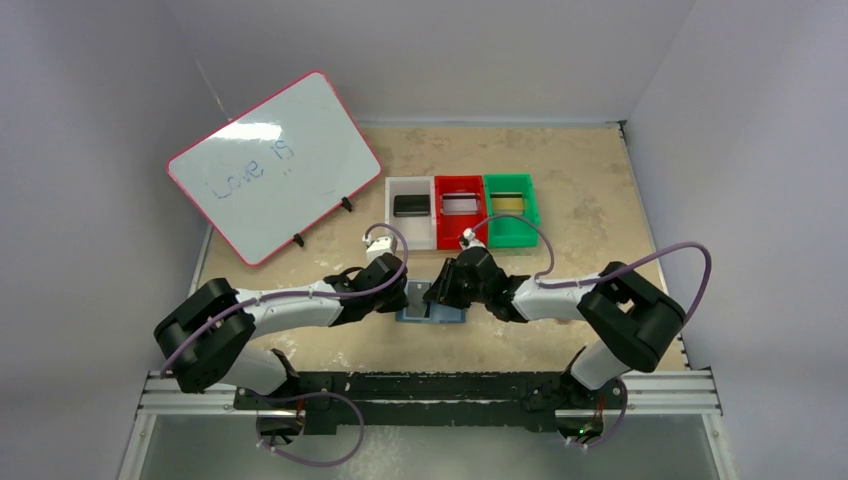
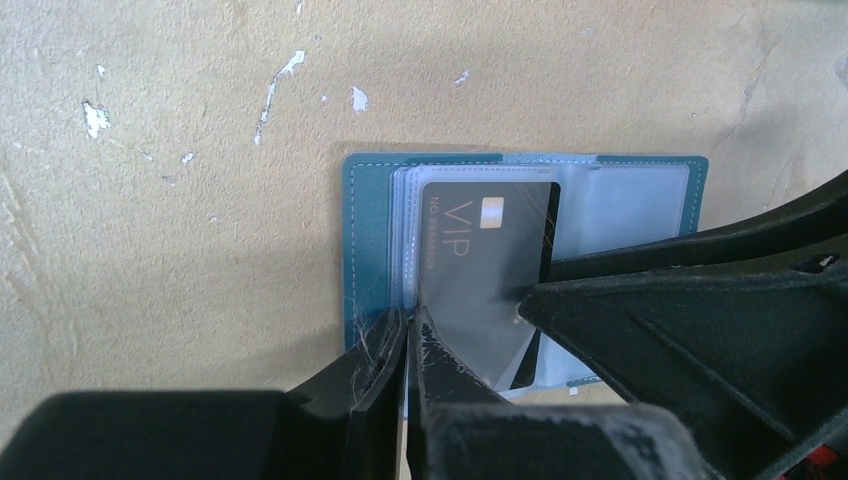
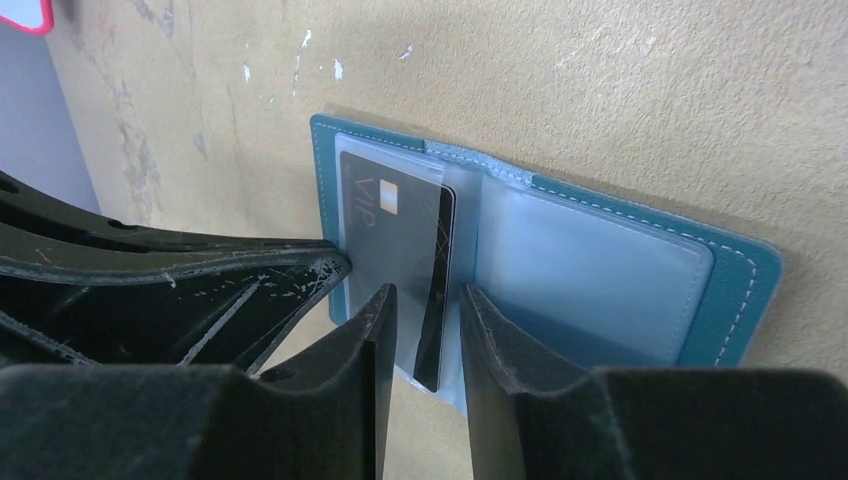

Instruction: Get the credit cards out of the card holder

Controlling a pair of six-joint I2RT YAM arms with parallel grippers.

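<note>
The slate-blue card holder (image 2: 365,230) lies open on the table, just in front of both arms (image 1: 432,313). A black card marked VIP (image 2: 480,250) sticks up out of its left clear sleeve, tilted off the pocket (image 3: 395,230). My left gripper (image 2: 411,322) is shut on the near edge of the holder's left half, at the sleeves. My right gripper (image 3: 427,300) is open. The card's free long edge stands between its fingers, apart from both pads. The holder's right pocket (image 3: 600,270) looks pale blue and shows no card.
Three bins stand in a row behind the holder. The white one (image 1: 392,225) holds a black card, the red one (image 1: 441,232) a silvery card and the green one (image 1: 510,232) a gold card. A pink-framed whiteboard (image 1: 275,165) leans at the back left.
</note>
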